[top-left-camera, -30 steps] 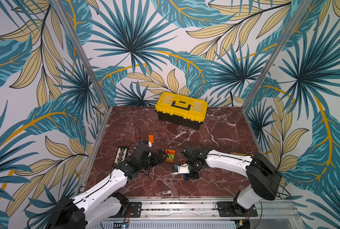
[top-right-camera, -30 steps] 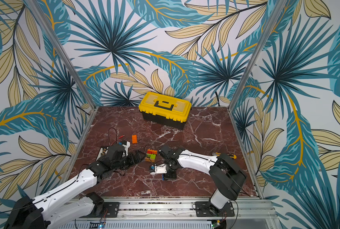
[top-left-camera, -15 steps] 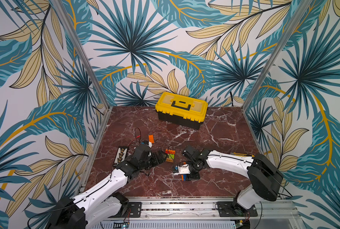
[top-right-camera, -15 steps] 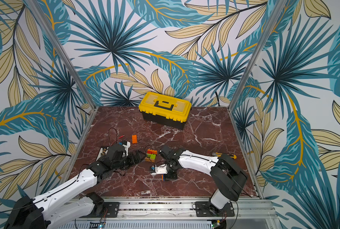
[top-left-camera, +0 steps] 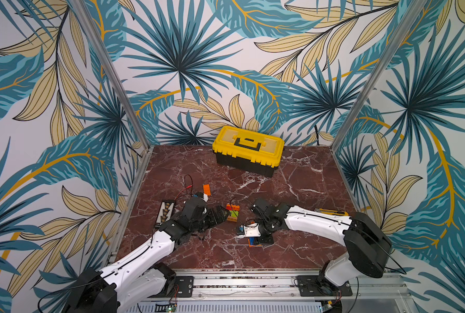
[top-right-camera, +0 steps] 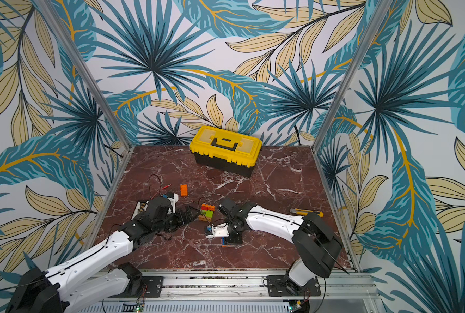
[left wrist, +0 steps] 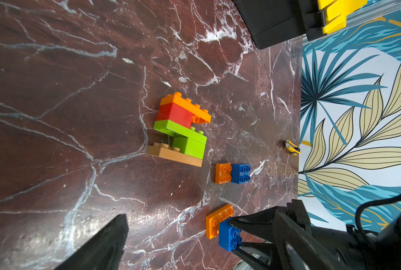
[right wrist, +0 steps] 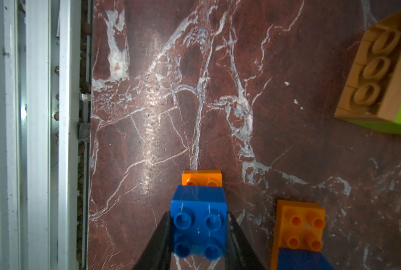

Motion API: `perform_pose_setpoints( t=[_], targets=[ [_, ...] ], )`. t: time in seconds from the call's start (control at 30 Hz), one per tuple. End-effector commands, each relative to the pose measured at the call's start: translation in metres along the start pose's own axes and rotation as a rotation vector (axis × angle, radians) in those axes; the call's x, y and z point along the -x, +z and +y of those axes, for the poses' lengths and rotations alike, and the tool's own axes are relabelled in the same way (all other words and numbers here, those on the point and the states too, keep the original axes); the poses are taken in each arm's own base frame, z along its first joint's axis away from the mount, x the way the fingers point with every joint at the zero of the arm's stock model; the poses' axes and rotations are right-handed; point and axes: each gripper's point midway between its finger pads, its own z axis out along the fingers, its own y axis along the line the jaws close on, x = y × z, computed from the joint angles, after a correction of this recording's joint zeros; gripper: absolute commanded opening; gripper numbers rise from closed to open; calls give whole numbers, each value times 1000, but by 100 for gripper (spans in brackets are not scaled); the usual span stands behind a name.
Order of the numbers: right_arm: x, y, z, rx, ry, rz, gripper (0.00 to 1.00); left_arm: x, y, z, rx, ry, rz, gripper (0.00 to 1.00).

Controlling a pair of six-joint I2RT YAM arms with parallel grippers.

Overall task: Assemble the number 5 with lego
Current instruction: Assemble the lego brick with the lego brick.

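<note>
Brick point(right wrist: 198, 210), blue, between jaws of right claw point(right wrist: 198, 218)

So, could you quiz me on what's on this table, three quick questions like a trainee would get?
1. True or false: the right end effector is shut on a blue brick.
2. In the lego stack, which colour sits between the orange brick and the lime green bricks? A red, B blue, C tan.
3. How many blue bricks show in the left wrist view?
Key: 1 true. 2 A, the red brick. 3 two: the held one and a second blue brick.
</note>
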Motion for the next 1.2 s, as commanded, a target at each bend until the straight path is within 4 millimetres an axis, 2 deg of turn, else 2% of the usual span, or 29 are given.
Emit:
perform_pose_setpoints(
  t=[0.0,0.6,0.7,0.87,1.17],
  targets=[
    [-3,5,6,31,-15,20,28,-4,3,4,-3,0,8,100],
    [-13,19,5,56,4,78,29,-4,4,6,4,-3,7,100],
    [-20,19,10,70,3,115,29,-4,4,7,6,0,8,100],
    [-45,28,13,79,31,227,29,-5,4,8,9,-2,8,100],
    [-61,44,17,133,88,322,27,-5,4,10,14,-3,8,100]
  ],
)
